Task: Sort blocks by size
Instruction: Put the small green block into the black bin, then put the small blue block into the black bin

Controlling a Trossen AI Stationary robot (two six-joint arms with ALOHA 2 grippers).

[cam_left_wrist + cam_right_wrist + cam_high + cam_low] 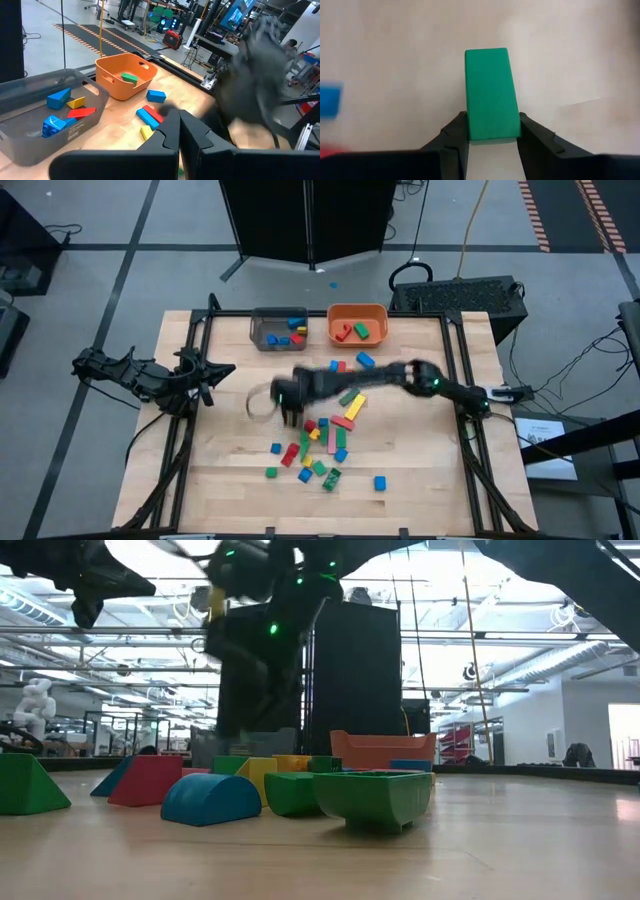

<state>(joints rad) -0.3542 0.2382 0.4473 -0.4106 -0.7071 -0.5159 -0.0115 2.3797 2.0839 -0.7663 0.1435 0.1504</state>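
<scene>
Right gripper [492,145]: jaws closed on a green block [490,95], held above the desk [420,480] left of the scattered blocks [320,445]. Left gripper [180,132]: jaws shut, empty, at the desk's left edge. Grey bin [262,338] and orange bin [357,311] at the far side.

Grey bin [278,328] beside orange bin [357,323] (far edge of wooden table [420,480])
</scene>
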